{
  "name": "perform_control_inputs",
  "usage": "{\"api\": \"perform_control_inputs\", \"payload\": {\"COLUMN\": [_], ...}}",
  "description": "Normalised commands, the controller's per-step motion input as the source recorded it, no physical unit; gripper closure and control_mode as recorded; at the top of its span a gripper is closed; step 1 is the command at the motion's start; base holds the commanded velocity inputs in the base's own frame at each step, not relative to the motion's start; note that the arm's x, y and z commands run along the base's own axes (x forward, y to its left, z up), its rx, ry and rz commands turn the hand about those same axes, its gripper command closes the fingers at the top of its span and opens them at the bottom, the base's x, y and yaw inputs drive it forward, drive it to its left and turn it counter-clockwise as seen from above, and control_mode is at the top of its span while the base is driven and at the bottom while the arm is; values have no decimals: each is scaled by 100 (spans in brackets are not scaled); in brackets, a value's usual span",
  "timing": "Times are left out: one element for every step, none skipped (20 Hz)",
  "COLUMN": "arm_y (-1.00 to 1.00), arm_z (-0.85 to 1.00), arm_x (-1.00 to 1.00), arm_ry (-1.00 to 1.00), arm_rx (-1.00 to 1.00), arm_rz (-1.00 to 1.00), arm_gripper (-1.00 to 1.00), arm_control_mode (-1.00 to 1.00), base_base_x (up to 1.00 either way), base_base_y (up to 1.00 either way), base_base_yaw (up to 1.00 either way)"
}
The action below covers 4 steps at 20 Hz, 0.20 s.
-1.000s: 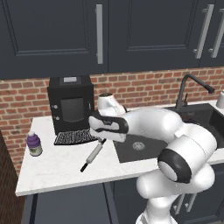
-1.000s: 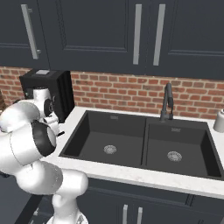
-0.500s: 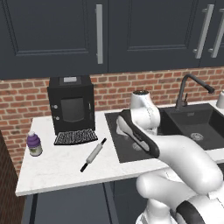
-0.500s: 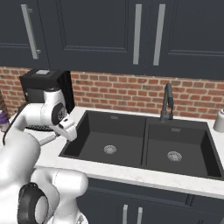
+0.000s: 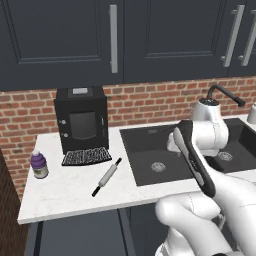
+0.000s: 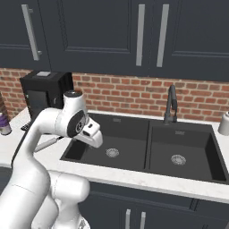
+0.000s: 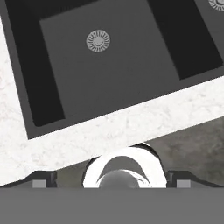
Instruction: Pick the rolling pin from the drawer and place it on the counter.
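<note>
Nearest, the gripper (image 6: 92,133) hangs over the front left part of the sink (image 6: 134,154), its jaws spread wide with nothing between them and nothing touching them; in the hand view the 2 dark finger tips sit far apart at the bottom corners, looking down past the front strip of the surface (image 7: 131,120) into the left basin. Farther off to the left, the rolling pin (image 5: 106,177) lies flat on the white surface, angled diagonally, just in front of the coffee machine's (image 5: 81,119) drip grate and well apart from the gripper. It sits out in the open, near the sink's left rim but not touching it, so the placing looks to be done. As a judgement, the pin is rigid and fairly light, a smooth cylinder that will roll if nudged sideways and could slip in a loose pinch. The thick white-grey barrel at its middle is the sound place to take hold, jaws across its width; the thin black handles at either end are too slim and would let it swing. The small purple-labelled bottle (image 5: 39,165) stands far left, clear of it.
</note>
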Motion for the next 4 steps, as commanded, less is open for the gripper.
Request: {"api": "perform_control_inputs", "payload": {"arm_y": [-67,-64,-64,-64], "arm_z": [58,57,66,70], "arm_x": [0,0,0,0], "arm_ry": [0,0,0,2], "arm_rx": [2,1,3,5], "arm_rz": [1,0,0,0], "arm_gripper": [-100,-100,-100,-100], "arm_control_mode": [-100,-100,-100,-100], "base_base_x": [0,0,0,0], "base_base_y": [0,0,0,0], "base_base_yaw": [0,0,0,0]}}
